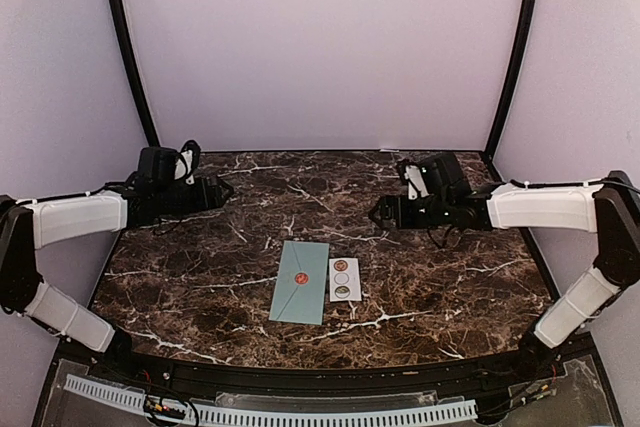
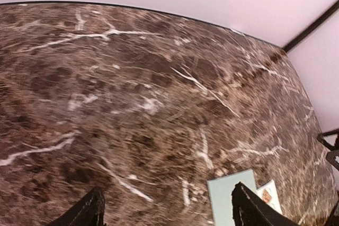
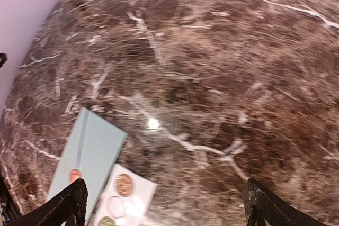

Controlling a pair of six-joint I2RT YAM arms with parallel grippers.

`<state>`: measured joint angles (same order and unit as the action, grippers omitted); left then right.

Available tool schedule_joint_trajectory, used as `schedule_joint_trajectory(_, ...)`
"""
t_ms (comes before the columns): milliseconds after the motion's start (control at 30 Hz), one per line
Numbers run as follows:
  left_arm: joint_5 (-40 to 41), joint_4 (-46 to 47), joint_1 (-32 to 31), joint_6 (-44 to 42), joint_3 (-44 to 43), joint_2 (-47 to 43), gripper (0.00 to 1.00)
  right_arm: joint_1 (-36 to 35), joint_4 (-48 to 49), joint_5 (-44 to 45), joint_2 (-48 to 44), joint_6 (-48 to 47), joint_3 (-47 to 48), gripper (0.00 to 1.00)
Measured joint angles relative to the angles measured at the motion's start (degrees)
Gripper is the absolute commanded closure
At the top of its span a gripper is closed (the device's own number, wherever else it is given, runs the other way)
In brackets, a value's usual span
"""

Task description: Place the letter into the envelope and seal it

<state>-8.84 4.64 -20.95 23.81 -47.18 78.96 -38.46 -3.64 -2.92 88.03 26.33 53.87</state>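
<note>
The pale teal envelope [image 1: 300,282] lies flat in the middle of the marble table [image 1: 200,287], flap shut, with a round red sticker [image 1: 299,276] on its middle. It also shows in the left wrist view, envelope [image 2: 230,199], and in the right wrist view, envelope [image 3: 90,152]. No letter is in view. My left gripper [image 1: 218,190] hangs over the far left of the table, well apart from the envelope, fingers spread and empty, left gripper [image 2: 167,205]. My right gripper [image 1: 380,212] hovers just right of the table's middle, open and empty, right gripper [image 3: 164,194].
A small white strip of round stickers [image 1: 344,278] lies just right of the envelope, touching or almost touching its edge; the same strip [image 3: 124,202] shows one empty ring. Pale walls and black corner posts [image 1: 515,47] close off the table's back and sides.
</note>
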Motion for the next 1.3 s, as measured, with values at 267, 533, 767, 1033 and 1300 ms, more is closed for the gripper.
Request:
schedule_joint_trajectory(267, -4.17, 10.25, 24.61, -1.90, 12.35, -2.84, 0.14, 20.94, 4.39, -0.76, -8.00, -4.31, -12.09, 0.01)
schedule_joint_trajectory(533, 2.12, 27.23, 31.43, -4.70, 26.23, -12.46, 0.04, 42.53, 15.15, -3.50, -22.58, -7.21, -23.39, 0.01)
schedule_joint_trajectory(767, 7.45, 39.01, 31.45, -9.62, 33.46, -13.49, 0.03, 46.88, 27.17, -0.52, -28.57, -11.17, -31.52, 0.01)
schedule_joint_trajectory(1033, 8.24, 46.88, 31.45, -11.74, 34.58, -10.71, 0.02, 46.88, 49.51, 1.84, -29.57, -15.50, -49.44, 0.01)
schedule_joint_trajectory(1300, 6.73, 51.19, 31.45, -12.59, 35.71, -10.27, 0.04, 46.88, 59.34, 2.78, -29.68, -16.74, -50.10, 0.01)
